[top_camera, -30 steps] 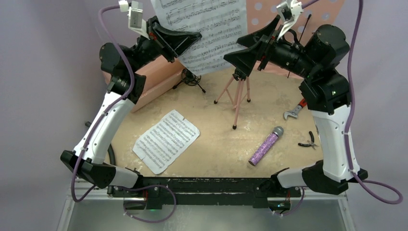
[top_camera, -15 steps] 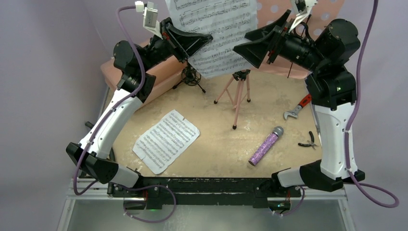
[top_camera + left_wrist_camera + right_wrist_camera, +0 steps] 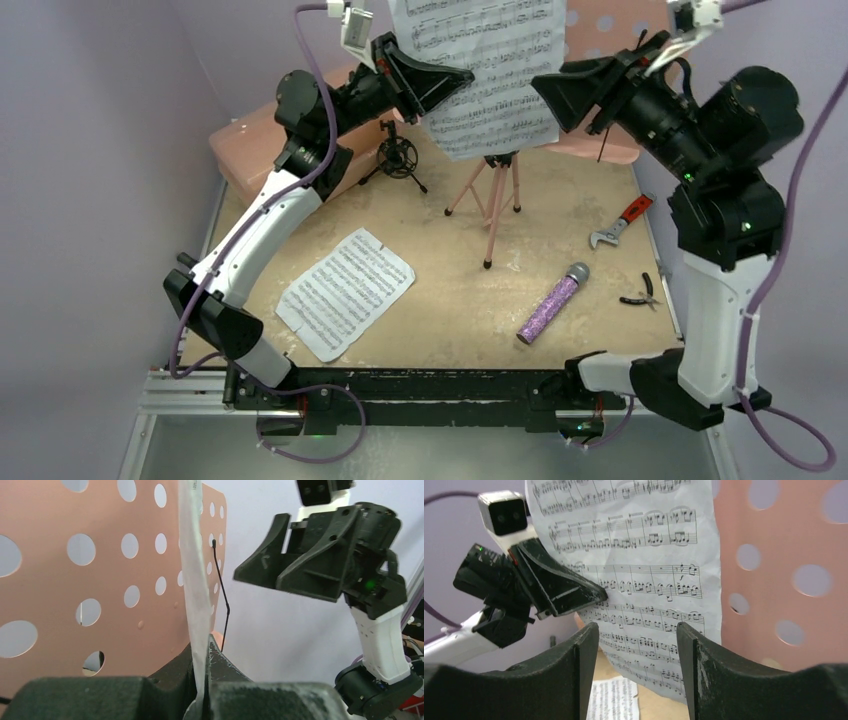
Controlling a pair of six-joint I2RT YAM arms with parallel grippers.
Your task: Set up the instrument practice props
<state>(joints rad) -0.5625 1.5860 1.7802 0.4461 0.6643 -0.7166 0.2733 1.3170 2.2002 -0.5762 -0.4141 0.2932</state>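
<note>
My left gripper (image 3: 462, 78) (image 3: 204, 645) is shut on the left edge of a white sheet-music page (image 3: 490, 70) (image 3: 195, 580), holding it upright in front of the pink music stand's perforated desk (image 3: 620, 20) (image 3: 110, 570) (image 3: 784, 545). My right gripper (image 3: 545, 90) (image 3: 638, 630) stands open just off the page's right side, nothing between its fingers; the page (image 3: 639, 555) shows beyond them. The stand's tripod legs (image 3: 492, 205) stand mid-table. A second page (image 3: 345, 292) lies flat at front left. The glittery purple microphone (image 3: 552, 303) lies at front right. The black mini tripod (image 3: 398, 155) stands at the back left.
A big pink case (image 3: 255, 150) lies along the back left edge under the left arm. A red-handled wrench (image 3: 622, 224) and small pliers (image 3: 640, 296) lie near the right edge beside the right arm.
Both arms have moved to the right, the left one carrying the page rightward across the stand's desk. The right gripper's jaws have narrowed but stay apart.
</note>
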